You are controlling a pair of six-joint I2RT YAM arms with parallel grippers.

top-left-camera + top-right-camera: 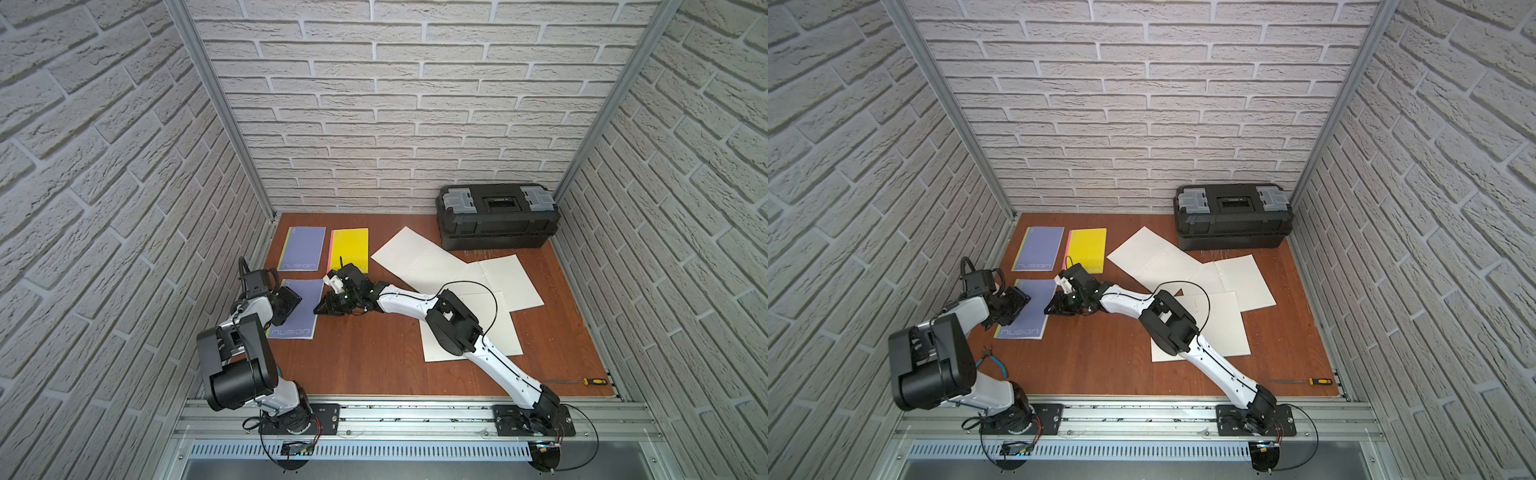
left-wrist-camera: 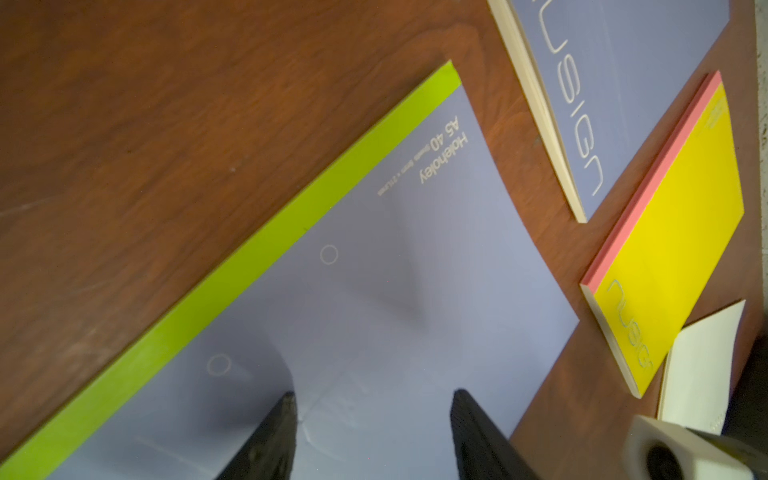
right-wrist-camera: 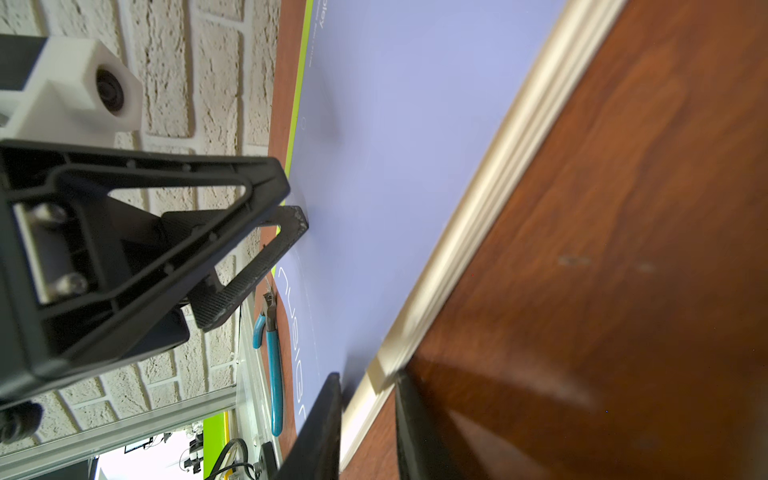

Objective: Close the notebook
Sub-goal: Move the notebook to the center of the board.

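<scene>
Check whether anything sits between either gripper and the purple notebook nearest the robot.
Nothing visible does. The left gripper sits directly over the notebook cover, fingers spread, and the right gripper is right at its page edge. The cover is slightly buckled.

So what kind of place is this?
Probably a robot test booth: brick-print walls, two robot arms bolted to a rail, and a wooden table holding notebooks and a toolbox.
</scene>
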